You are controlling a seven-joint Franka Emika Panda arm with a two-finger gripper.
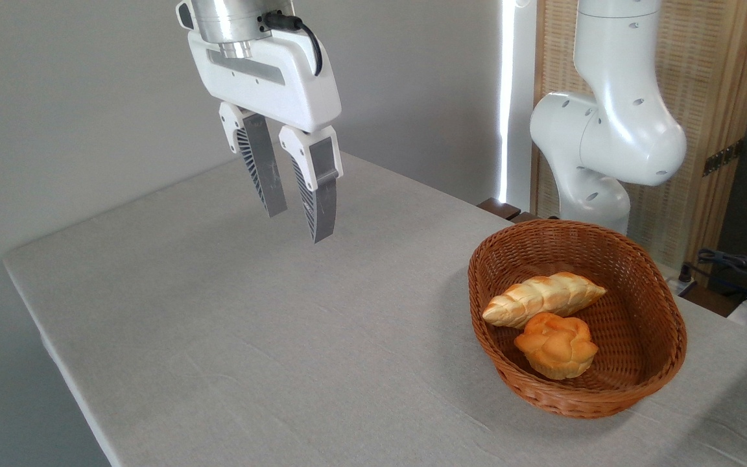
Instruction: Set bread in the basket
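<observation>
On the table, the basket sits at the right, holding 2 items: the bread lies across its left side, with a bun touching it just in front. The gripper hangs above the table at upper left, well apart from the basket. The arm's base rises behind the basket.

A single fixed camera is looking down at an angle across the tabletop, fairly near, with the hand hanging at upper left.
</observation>
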